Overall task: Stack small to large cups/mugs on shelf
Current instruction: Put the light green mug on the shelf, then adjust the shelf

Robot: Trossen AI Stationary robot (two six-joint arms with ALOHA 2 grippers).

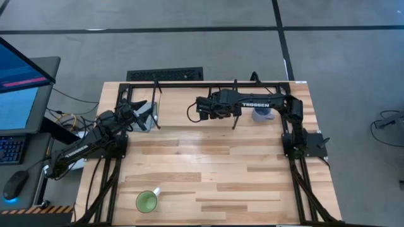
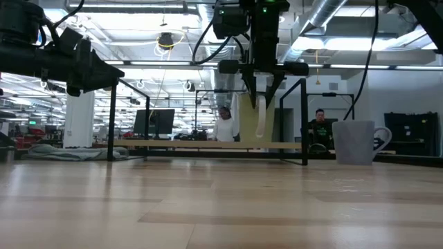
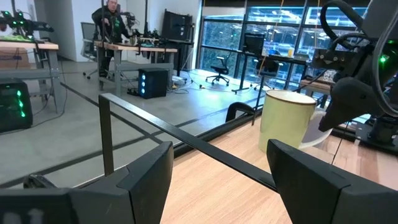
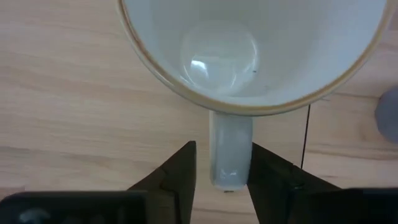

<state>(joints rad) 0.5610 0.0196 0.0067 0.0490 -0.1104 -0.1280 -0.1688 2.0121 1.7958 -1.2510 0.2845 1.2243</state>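
- Cream mug (image 4: pixel 249 43) stands mouth up on the shelf (image 1: pixel 208 82), toward the right end of its board. Its handle points back toward my wrist.
- My right gripper (image 4: pixel 222 155) hangs straight down over the shelf with one finger on each side of that handle.
- A thin gap shows between one finger and the handle, and the other finger lies right against it. So the fingers are parted around the handle, not squeezed on it.
- From table height, the cream mug (image 2: pixel 261 124) shows pale between my dark fingers, just above the shelf board (image 2: pixel 194 144). I cannot tell from there whether its base is fully down on the board.
- Blue-grey mug (image 1: pixel 261 114) stands upright on the tabletop to the right of the shelf, apart from the cream mug and under my right arm. At table height the blue-grey mug (image 2: pixel 354 142) has its handle turned to the right.
- Green mug (image 1: pixel 147 201) sits mouth up on the tabletop (image 1: pixel 221 170), well apart from the shelf, near the table edge opposite it.
- My left gripper (image 1: pixel 144 116) waits at the left end of the shelf with its fingers spread wide and nothing between them. It faces along the shelf toward the cream mug (image 3: pixel 283 121).
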